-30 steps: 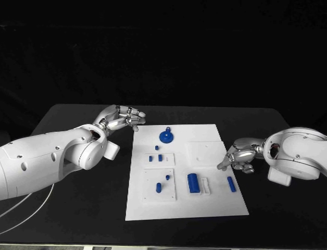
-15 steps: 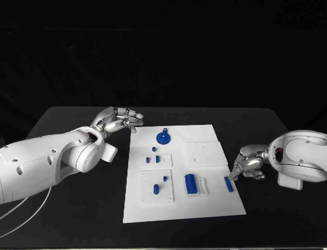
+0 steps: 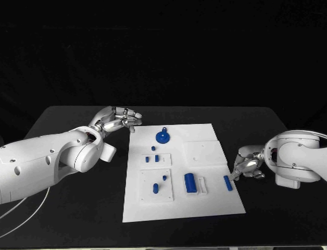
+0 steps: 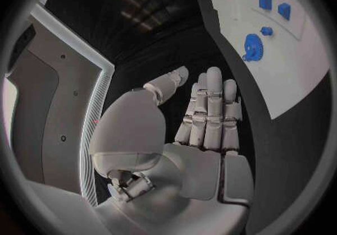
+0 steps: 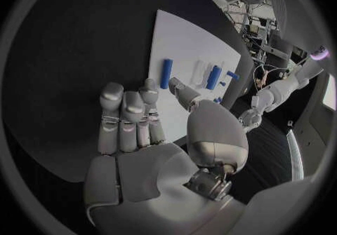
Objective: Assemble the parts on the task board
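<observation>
The right hand's (image 3: 248, 165) fingers (image 5: 123, 113) are bent and partly closed, nothing gripped, just beside a blue rod (image 3: 227, 182) on the task board (image 3: 209, 205). The left hand's (image 3: 119, 120) fingers (image 4: 210, 109) are extended, empty, near the board's far corner on the worktop (image 3: 73, 208).

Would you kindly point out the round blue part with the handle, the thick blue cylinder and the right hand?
round blue part (image 3: 164, 137): head view, centre of its disc.
thick blue cylinder (image 3: 190, 182): head view, middle of its body.
right hand (image 3: 246, 164): head view, middle of the hand beside the board's edge.
</observation>
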